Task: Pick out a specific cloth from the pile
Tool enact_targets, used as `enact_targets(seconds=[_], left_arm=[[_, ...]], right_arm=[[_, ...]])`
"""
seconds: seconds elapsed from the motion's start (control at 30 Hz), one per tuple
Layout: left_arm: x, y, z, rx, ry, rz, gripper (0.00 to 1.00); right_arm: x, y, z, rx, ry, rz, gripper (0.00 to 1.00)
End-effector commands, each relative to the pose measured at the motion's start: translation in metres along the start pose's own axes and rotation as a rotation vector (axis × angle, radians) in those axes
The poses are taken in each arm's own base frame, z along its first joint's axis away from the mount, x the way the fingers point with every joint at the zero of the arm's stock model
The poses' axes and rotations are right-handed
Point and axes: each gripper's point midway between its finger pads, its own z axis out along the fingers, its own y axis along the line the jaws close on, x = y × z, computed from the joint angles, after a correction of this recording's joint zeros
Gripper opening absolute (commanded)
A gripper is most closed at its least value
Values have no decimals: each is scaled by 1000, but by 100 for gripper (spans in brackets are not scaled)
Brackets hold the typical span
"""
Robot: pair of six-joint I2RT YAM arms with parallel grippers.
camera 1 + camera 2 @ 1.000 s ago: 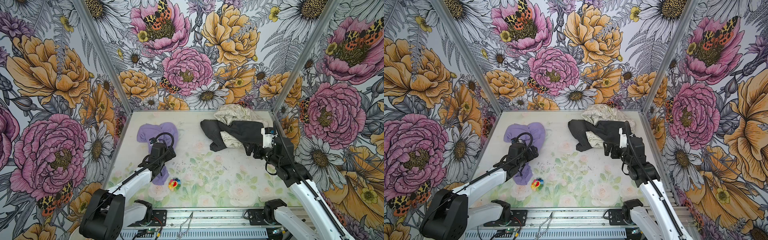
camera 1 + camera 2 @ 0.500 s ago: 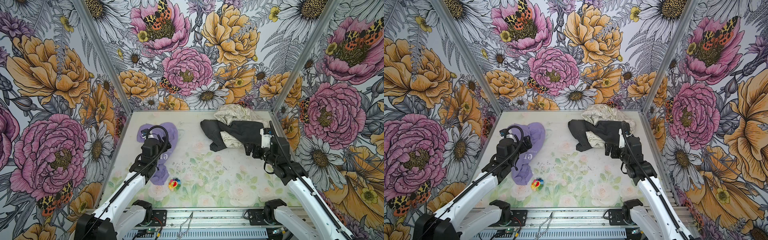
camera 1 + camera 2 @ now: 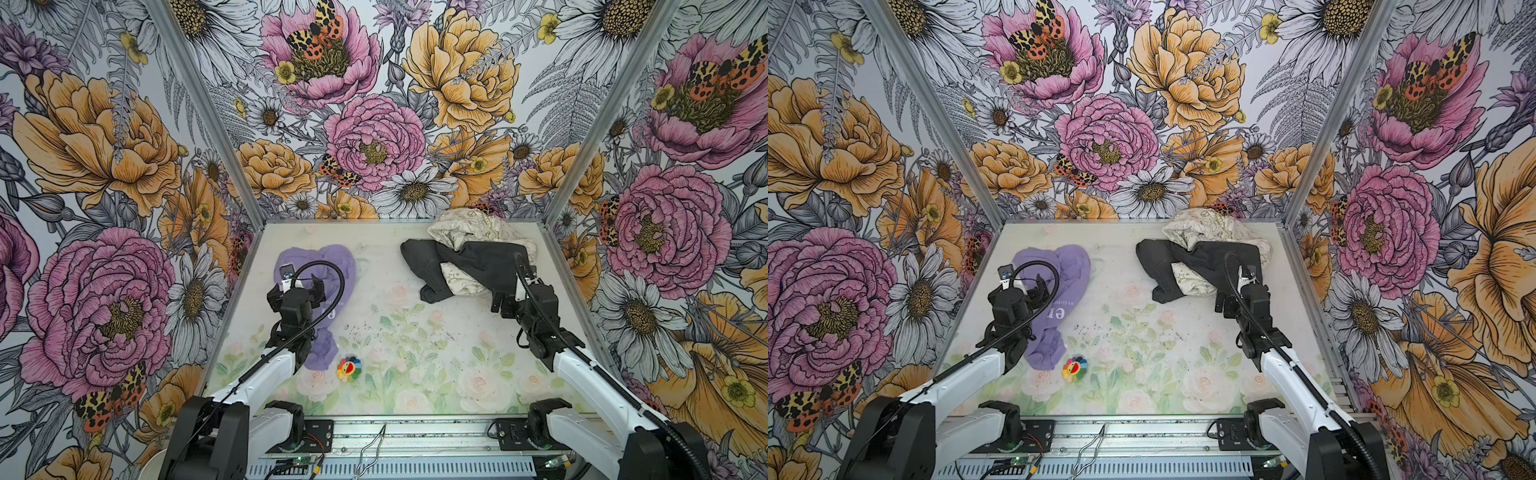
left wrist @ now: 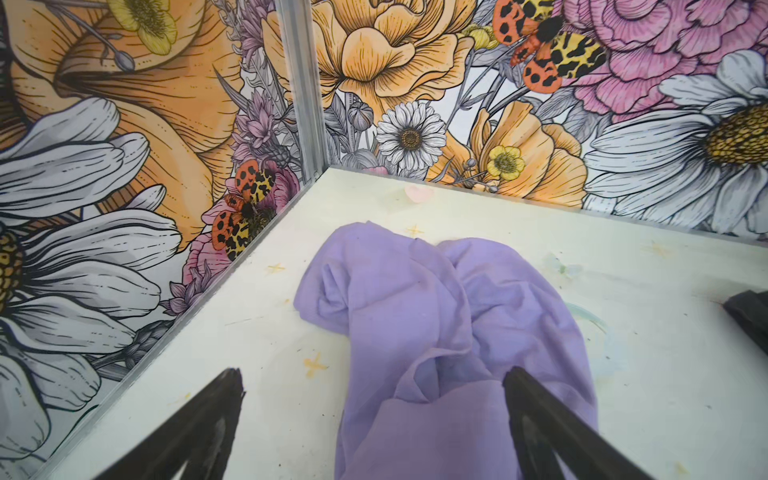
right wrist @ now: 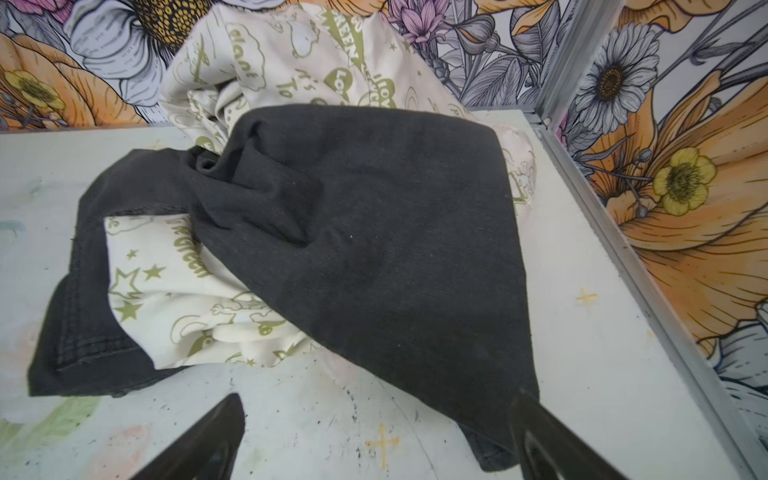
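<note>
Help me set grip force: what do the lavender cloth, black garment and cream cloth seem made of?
Lavender cloth: thin, soft knit, likely cotton jersey; matte, falling in loose folds. Black garment: heavier matte knit, faded charcoal, stitched hem visible. Cream cloth: smooth, light fabric, possibly cotton; olive printed stars and lettering.

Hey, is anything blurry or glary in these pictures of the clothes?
Left wrist view: the cloth is sharp, the left gripper a blurred dark edge. Right wrist view: the black garment looks slightly soft, the right gripper blurred too. Both top views: even light, no glare.
</note>
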Motion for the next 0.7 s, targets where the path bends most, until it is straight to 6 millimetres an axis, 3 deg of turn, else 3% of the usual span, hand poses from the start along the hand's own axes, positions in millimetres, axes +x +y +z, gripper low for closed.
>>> enact_targets(seconds=[0.0,0.2,0.4,0.57,0.67], left_arm=[[-22,2,5,2,-125,-15,99],[-5,1,18,33,-143,-7,99],[11,-3,34,96,-129,-27,99],[23,-11,43,132,-112,-10,99],[25,-12,45,130,-94,-8,99]], right_arm=[[-34,-15,7,68,-172,-20,99],[-20,-23,34,57,-209,-7,99],[-30,-26,46,11,-269,1,99],[-18,-34,69,-26,-286,44,100],[-15,-35,72,-28,-255,47,99]])
